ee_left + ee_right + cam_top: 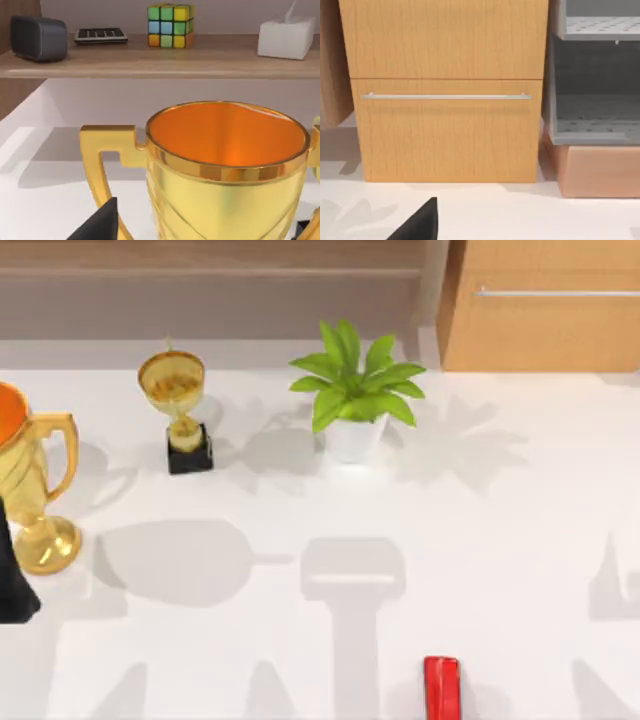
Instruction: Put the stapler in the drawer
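While the stapler [441,687] lies on the desk's [500,540] near edge, the drawer [447,130] is closed; jaw states cannot be told.

Stapler [441,687] near front edge, drawer [545,332] back right.

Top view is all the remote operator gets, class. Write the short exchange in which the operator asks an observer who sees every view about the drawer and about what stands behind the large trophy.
Operator: Is the drawer open yet?
Observer: No. The right wrist view shows the drawer shut, its front level with the plain panel above it.
Operator: What is behind the large trophy?
Observer: The left wrist view shows a wooden shelf beyond the large trophy, holding a colour cube and a tissue box.
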`<state>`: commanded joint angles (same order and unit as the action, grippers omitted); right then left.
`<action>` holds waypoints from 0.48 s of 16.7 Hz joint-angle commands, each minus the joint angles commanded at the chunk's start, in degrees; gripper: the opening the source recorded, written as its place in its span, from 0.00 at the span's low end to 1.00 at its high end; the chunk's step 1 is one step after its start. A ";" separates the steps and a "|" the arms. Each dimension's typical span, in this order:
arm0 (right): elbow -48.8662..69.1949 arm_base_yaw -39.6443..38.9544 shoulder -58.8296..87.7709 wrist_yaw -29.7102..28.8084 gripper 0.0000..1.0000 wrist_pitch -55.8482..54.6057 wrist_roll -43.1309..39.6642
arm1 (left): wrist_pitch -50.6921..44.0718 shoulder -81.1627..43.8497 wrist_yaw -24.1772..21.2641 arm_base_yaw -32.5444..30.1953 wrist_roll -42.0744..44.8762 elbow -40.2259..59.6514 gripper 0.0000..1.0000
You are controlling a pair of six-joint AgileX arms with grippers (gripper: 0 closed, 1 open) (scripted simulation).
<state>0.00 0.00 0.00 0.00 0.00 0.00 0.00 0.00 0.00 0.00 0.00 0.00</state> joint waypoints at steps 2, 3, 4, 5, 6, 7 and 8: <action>0.00 0.00 0.00 0.00 1.00 0.00 0.00 | 0.00 0.00 0.00 0.00 0.00 0.00 1.00; 0.20 0.02 0.54 0.02 1.00 -0.26 -0.45 | 0.00 0.00 0.00 0.00 0.00 0.00 1.00; 0.71 0.06 1.64 0.07 1.00 -0.92 -1.38 | 0.00 0.00 0.00 0.00 0.00 0.00 1.00; 1.61 0.09 3.32 0.12 1.00 -2.02 -2.79 | 0.00 0.00 0.00 0.00 0.00 0.00 1.00; 2.86 0.12 5.57 0.18 1.00 -3.54 -4.71 | 0.00 0.00 0.00 0.00 0.00 0.00 1.00; 4.36 0.12 8.50 0.23 1.00 -5.38 -7.23 | 0.00 0.00 0.00 0.00 0.00 0.00 1.00; 6.00 0.05 12.01 0.30 1.00 -7.42 -10.29 | 0.00 0.00 0.00 0.00 0.00 0.00 1.00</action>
<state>6.00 0.05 12.01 0.30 -7.42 -10.29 0.00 0.00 0.00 0.00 0.00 0.00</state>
